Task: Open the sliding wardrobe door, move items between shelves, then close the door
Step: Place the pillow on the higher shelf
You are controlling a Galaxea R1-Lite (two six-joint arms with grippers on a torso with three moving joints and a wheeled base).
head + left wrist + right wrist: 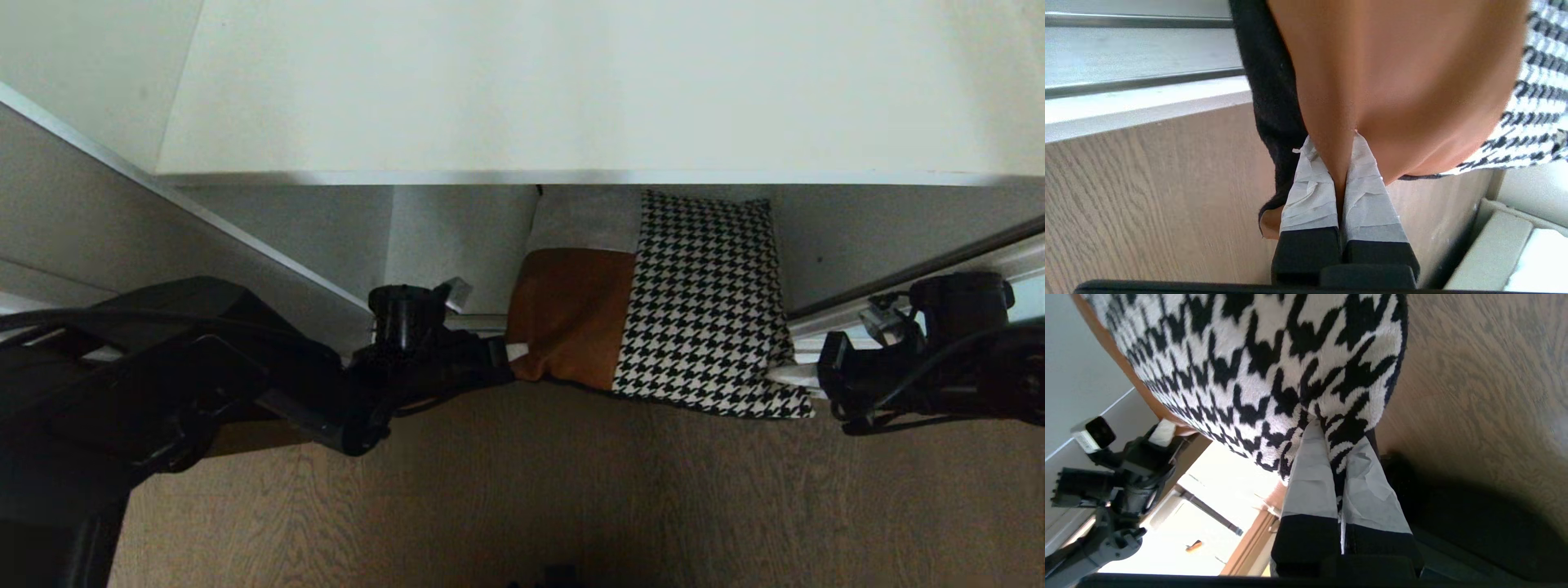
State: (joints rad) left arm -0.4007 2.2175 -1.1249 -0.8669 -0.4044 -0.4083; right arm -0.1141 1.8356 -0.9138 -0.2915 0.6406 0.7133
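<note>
Now cushion [653, 302] between both grippers' fingers [1359, 179]

White wardrobe shelves, cushion, wood-grain floor.

Upper shelf [571, 90]: plain white board spanning the head view, its top bare, pale front edge running level. Lower level of the wardrobe [457, 245]: white surface in shadow beneath it, with the far end of a cushion [653, 302] (tan leather, houndstooth, grey patch) over it; contact there cannot be told. The cushion's near end juts out over the floor [571, 490], grey-brown wood-grain boards, with sliding-door track rails [1139, 49] along the wardrobe's foot.
</note>
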